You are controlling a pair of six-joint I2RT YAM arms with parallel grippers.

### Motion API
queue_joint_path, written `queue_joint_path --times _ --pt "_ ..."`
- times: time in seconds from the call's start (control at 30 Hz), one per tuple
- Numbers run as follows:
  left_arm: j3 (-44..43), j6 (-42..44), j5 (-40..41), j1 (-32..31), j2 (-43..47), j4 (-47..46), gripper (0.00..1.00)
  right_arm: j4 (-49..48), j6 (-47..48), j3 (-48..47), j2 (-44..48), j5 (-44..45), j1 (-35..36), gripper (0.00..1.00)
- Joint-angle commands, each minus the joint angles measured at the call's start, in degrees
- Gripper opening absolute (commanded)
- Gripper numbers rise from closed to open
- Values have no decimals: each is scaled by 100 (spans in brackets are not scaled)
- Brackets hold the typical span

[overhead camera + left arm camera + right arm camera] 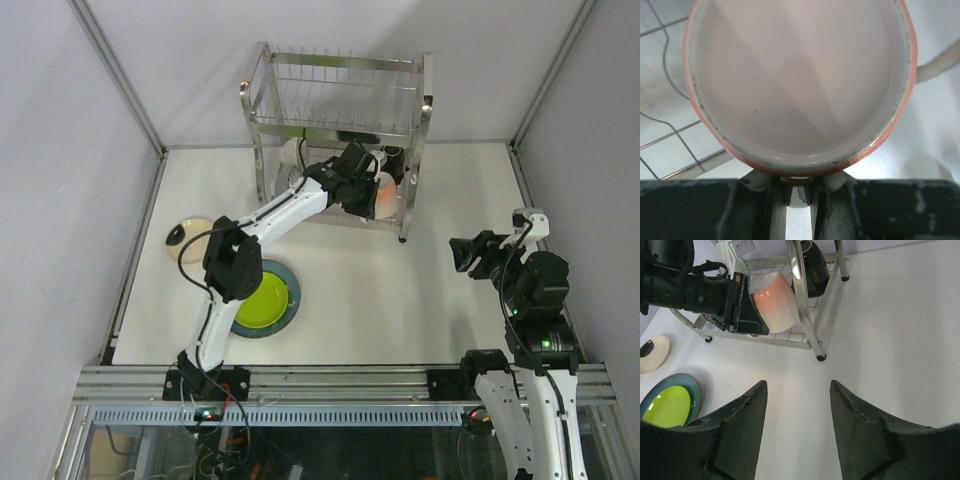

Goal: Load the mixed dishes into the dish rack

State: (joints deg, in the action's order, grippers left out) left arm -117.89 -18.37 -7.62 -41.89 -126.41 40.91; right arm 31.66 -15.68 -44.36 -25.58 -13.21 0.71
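My left gripper (pixel 800 186) is clamped on the pink mug (pixel 800 85), the handle pinched between the fingers. The mug is tipped on its side, mouth toward the wrist, at the front of the rack's (pixel 428 105) lower tier; I can't tell if it touches the wires. In the same tier there's a dark mug (pixel 812 270) just behind it and a pale dish (pixel 290 158) at the left end, can't tell which. My right gripper (pixel 797 412) hangs well apart, jaws apart over bare table. The lime plate (pixel 265 302) lies in the blue plate (pixel 293 292), with the cream plate (pixel 188 238) near. The left wrist view shows the mug's pale inside. The right wrist view shows its pink outside, with a rack post crossing it.
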Motion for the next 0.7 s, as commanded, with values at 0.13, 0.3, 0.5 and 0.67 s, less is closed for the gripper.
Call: queue_joint_path --times 0.13,0.3,0.5,0.67 --pt "-296 104 496 76 -33 -910 0 -33 333 -142 -26 -130 33 52" --pt "-789 414 661 24 -343 -736 0 34 385 -88 0 -71 86 52" --pt "-1110 805 796 -100 -627 -574 0 103 423 -41 52 -26 113 52" --pt "-1292 932 930 -173 -783 -556 0 127 417 41 96 -15 113 52"
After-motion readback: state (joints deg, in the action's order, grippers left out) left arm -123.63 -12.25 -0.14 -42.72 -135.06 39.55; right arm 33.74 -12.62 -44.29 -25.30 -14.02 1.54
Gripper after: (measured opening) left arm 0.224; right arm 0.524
